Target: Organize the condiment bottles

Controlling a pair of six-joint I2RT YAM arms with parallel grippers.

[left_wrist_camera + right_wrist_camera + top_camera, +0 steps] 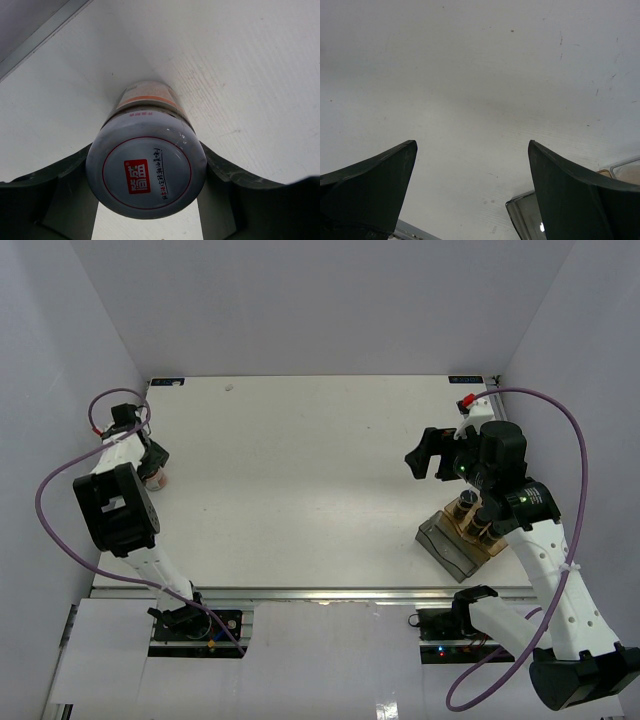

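A jar with a pale grey-white lid and a red logo [146, 170] stands at the table's far left edge [156, 479]. My left gripper [147, 145] is shut on it, with a finger [65, 190] against each side of the lid; in the top view the left gripper [150, 468] covers most of the jar. Three dark brown jars [467, 506] with black caps stand in the grey tray [448, 545] at the right. My right gripper [428, 455] is open and empty, above bare table just left of the tray [522, 220]. My right gripper's [471, 145] fingers hold nothing.
White walls close in the table on the left, back and right. The left jar sits close to the left wall. Purple cables loop off both arms. The tray lies at an angle near the front right edge.
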